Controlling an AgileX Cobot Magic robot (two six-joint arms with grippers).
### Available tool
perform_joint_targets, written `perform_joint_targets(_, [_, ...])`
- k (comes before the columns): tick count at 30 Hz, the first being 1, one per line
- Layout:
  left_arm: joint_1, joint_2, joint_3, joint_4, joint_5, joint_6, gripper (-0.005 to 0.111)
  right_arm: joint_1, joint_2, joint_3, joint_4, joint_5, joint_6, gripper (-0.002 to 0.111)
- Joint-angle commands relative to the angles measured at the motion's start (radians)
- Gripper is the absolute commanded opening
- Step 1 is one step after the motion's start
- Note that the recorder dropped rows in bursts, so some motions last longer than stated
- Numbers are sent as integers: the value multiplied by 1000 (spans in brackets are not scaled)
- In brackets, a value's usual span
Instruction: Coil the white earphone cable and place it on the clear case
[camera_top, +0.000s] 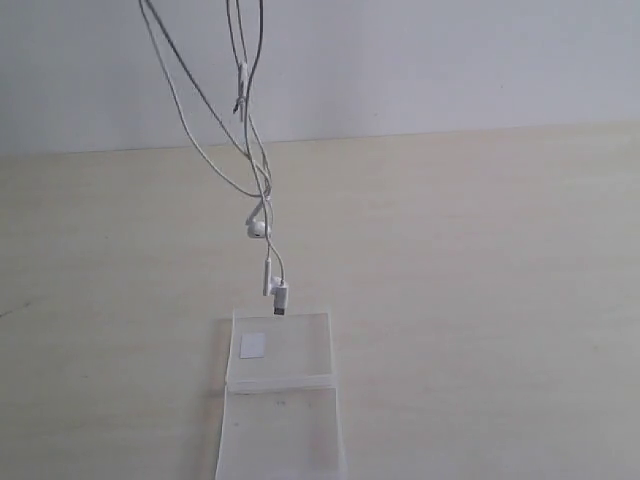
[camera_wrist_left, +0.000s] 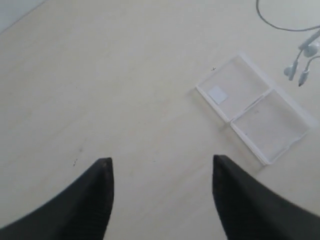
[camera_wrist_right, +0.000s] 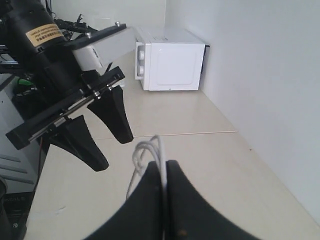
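Observation:
The white earphone cable (camera_top: 262, 190) hangs in loops from above the exterior view. Its earbuds (camera_top: 258, 225) and plug (camera_top: 281, 298) dangle just over the far end of the clear case (camera_top: 290, 420). The case lies open and flat on the table, with a white sticker (camera_top: 253, 345) on its far half. My right gripper (camera_wrist_right: 165, 164) is shut on the cable (camera_wrist_right: 150, 146), which loops out past its tips. My left gripper (camera_wrist_left: 161, 165) is open and empty, high above the table. From there the case (camera_wrist_left: 270, 125) and the dangling earbuds (camera_wrist_left: 300, 65) show off to one side. Neither gripper shows in the exterior view.
A white microwave (camera_wrist_right: 170, 60) stands at the table's far end by the wall. In the right wrist view the left gripper (camera_wrist_right: 115, 153) hovers open close beside the held cable. The pale table (camera_top: 480, 300) meets a white wall at the back.

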Motion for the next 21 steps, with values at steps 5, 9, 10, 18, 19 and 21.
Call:
perform_joint_targets(5, [2, -98, 3, 30, -7, 5, 65, 1, 0, -7, 8, -2, 21, 0])
perform_joint_targets(9, [2, -132, 3, 35, -7, 5, 65, 1, 18, -7, 8, -26, 61, 0])
perform_joint_targets(10, [2, -137, 3, 35, -7, 5, 65, 1, 21, -7, 8, -28, 68, 0])
perform_joint_targets(18, [2, -162, 3, 24, -16, 3, 65, 1, 44, -7, 8, -28, 91, 0])
perform_joint_targets(19, [2, -162, 3, 16, -33, 1, 65, 1, 44, -7, 8, -28, 91, 0])
perform_joint_targets(21, [2, -162, 3, -13, -60, 1, 65, 1, 44, -7, 8, -28, 92, 0])
